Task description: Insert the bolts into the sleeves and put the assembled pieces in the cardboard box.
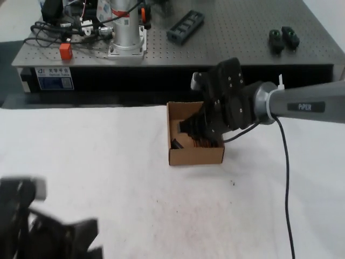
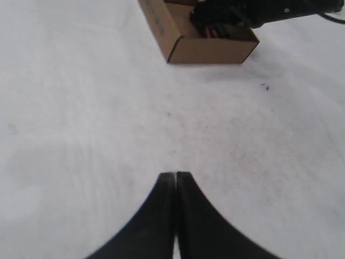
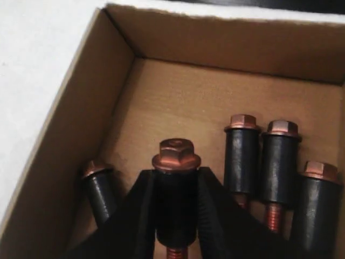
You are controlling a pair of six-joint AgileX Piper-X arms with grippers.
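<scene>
The right pincer (image 3: 178, 181) is pinching an assembled piece (image 3: 176, 197) by its sleeve (image 3: 175, 221), bolt head (image 3: 176, 154) pointing out past the fingertips, and is hanging inside the cardboard box (image 3: 81, 113) among four other pieces (image 3: 241, 156), while the left pincer (image 2: 176, 181), pressed together, is hovering well apart.

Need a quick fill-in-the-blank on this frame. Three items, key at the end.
1. The right tool is ____ on an assembled piece inside the cardboard box.
2. Besides the held one, ____ other assembled pieces lie in the box.
3. The left tool, fingers together, holds ____ above the white cloth.

Missing words: shut; four; nothing.
</scene>
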